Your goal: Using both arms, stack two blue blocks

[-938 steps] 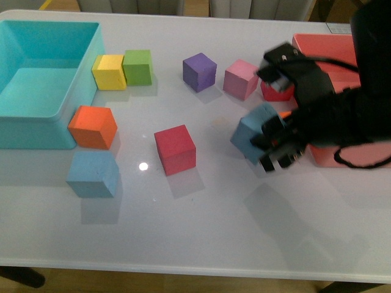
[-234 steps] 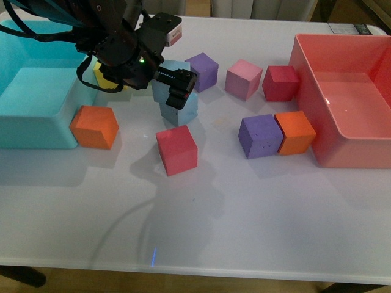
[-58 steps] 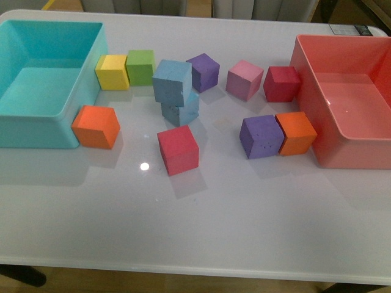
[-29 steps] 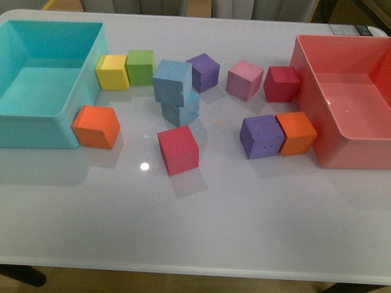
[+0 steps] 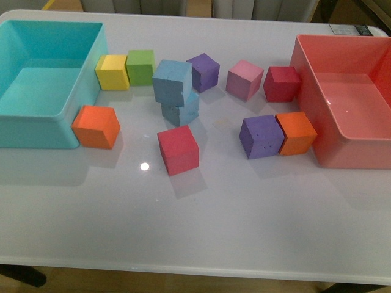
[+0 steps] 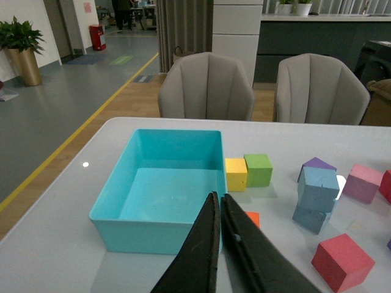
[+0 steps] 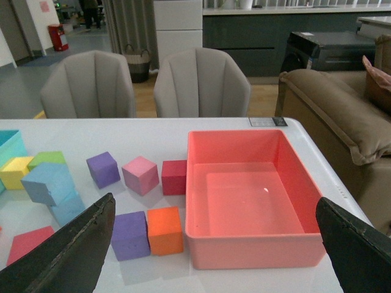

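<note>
The upper blue block (image 5: 171, 80) is seen seated, skewed, on the lower blue block (image 5: 182, 110) mid-counter (image 5: 244, 207). Left fingers (image 6: 220, 213) are pressed together, empty; right fingers (image 7: 67, 250) are spread wide, empty. Stack judged complete; arms are best kept clear

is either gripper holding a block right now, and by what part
Nothing is held. The left gripper is shut on nothing and the right gripper is open and empty; the two blue blocks stand stacked, untouched.
</note>
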